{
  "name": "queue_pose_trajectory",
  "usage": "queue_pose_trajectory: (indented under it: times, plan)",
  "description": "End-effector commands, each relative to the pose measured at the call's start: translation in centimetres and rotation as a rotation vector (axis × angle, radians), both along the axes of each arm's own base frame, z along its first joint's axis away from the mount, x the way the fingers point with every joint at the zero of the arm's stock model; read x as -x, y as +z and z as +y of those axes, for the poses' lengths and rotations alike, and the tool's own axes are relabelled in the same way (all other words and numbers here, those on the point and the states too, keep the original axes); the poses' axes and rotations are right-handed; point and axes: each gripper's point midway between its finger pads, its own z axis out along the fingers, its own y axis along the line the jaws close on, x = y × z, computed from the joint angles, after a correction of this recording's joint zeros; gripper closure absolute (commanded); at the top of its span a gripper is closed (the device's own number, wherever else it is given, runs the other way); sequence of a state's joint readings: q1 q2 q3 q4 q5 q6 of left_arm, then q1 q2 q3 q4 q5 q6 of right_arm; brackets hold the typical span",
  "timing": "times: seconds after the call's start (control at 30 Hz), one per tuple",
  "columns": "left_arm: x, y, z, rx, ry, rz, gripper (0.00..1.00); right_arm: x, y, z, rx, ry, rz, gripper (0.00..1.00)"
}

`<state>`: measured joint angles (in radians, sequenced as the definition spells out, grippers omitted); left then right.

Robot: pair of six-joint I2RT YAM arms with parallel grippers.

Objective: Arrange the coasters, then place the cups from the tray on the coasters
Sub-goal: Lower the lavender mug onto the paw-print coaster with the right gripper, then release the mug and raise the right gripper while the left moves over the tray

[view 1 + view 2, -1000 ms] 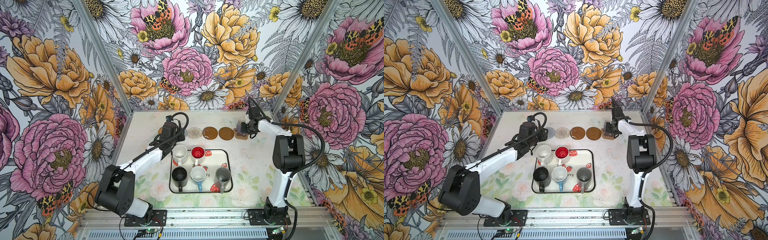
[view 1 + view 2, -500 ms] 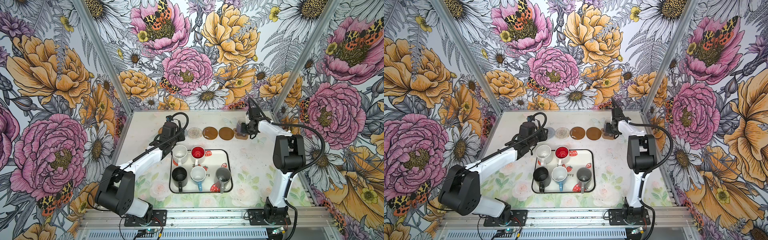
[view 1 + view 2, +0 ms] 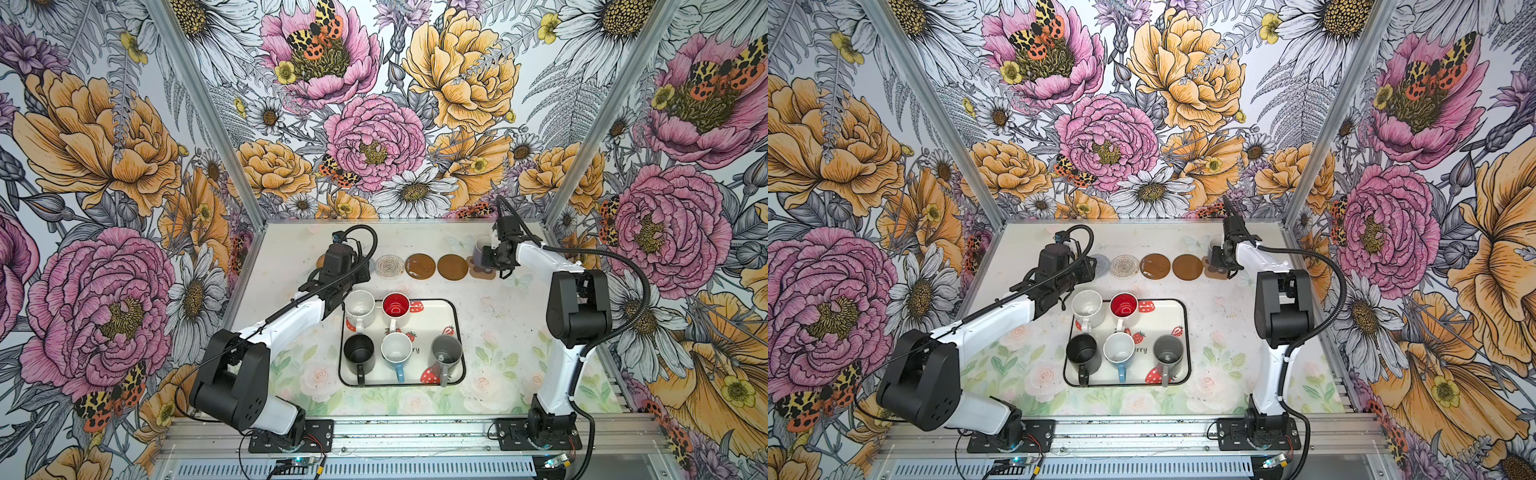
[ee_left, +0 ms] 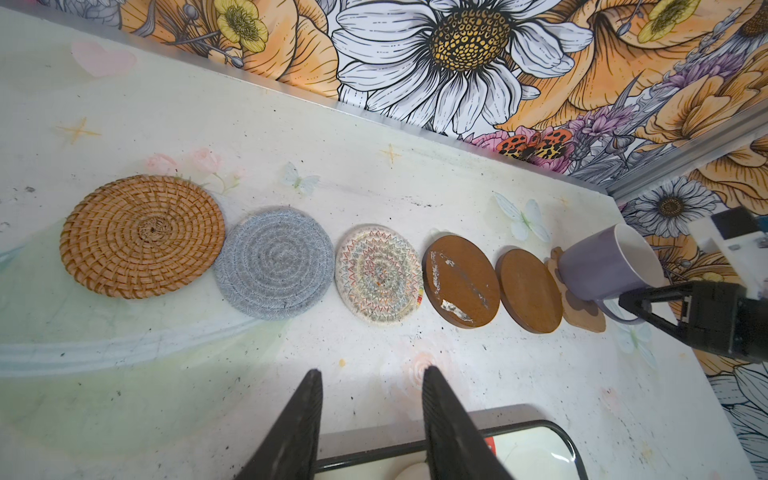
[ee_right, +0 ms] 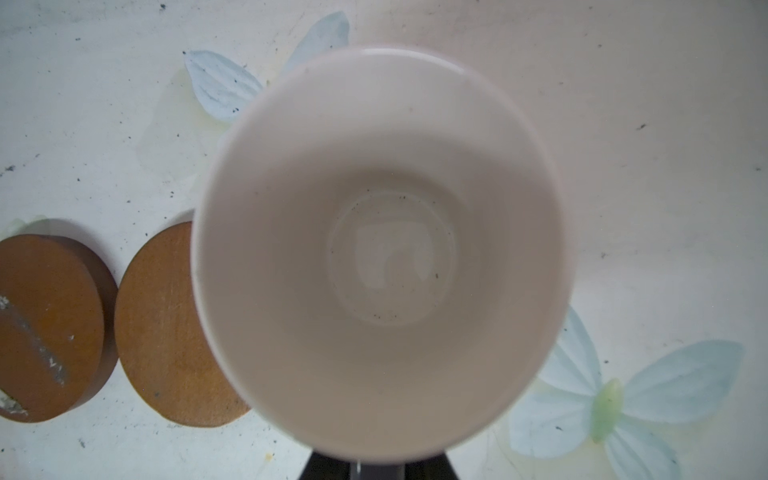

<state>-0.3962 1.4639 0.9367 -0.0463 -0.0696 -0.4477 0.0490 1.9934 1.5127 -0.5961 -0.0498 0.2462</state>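
Right jaws: at the handle of the lavender cup; whether clamped or slack, I cannot tell.
Left jaws: apart, empty, over the tabletop beside the tray.
Cup: set on the paw-shaped coaster, off the tray.
Handling: likely stiff, glazed, slippery, chippable; handle is the best hold.

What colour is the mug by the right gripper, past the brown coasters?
The mug is lavender outside, white inside; best seen in the left wrist view.
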Motion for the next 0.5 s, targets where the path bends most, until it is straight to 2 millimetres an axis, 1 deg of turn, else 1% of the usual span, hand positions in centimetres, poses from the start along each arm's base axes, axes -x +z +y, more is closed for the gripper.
queue_pose_trajectory:
  times: [0.0,0.2,0.27,0.37,0.47]
  plan:
    - [-0.4,1.6,-0.4,0.041,-0.005,-0.038,0.58,-0.5,2.8,0.1,0.009,-0.008,-0.075,0.69]
    - [-0.3,1.7,-0.3,0.043,-0.004,-0.041,0.58,-0.2,3.0,0.0,0.011,-0.011,-0.076,0.59]
    - [-0.2,1.8,-0.3,0.041,-0.005,-0.041,0.58,0.0,3.4,-0.1,0.015,-0.015,-0.084,0.56]
    - [-0.1,2.0,-0.2,0.037,-0.004,-0.045,0.58,0.5,4.7,-0.5,0.032,-0.024,-0.109,0.51]
    - [0.2,2.3,0.0,0.020,-0.011,-0.043,0.58,1.4,7.3,-1.5,0.081,-0.044,-0.161,0.48]
